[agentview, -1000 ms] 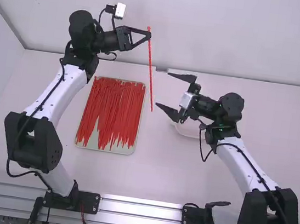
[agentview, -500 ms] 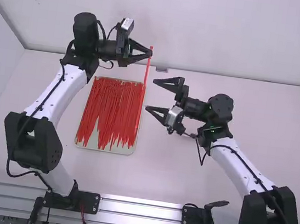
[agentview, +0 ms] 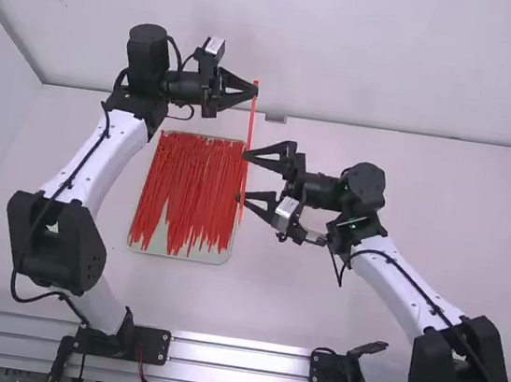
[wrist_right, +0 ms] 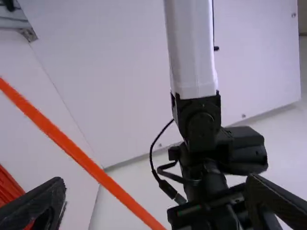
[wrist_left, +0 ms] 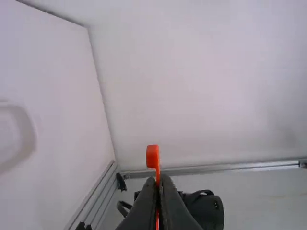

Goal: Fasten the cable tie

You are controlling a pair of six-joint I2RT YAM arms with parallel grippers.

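One thin, straight orange-red cable tie (agentview: 249, 124) with a small blocky head at its top hangs upright in the upper middle of the high view. Its top end is pinched just below the head between the closed fingers of the left gripper (agentview: 246, 90). The right gripper (agentview: 244, 173), at centre frame, is spread wide with the tie's lower stretch crossing its gap; I cannot tell whether they touch. One tray (agentview: 177, 253) at left centre holds a dense layer of loose ties (agentview: 189, 192), too many to count.
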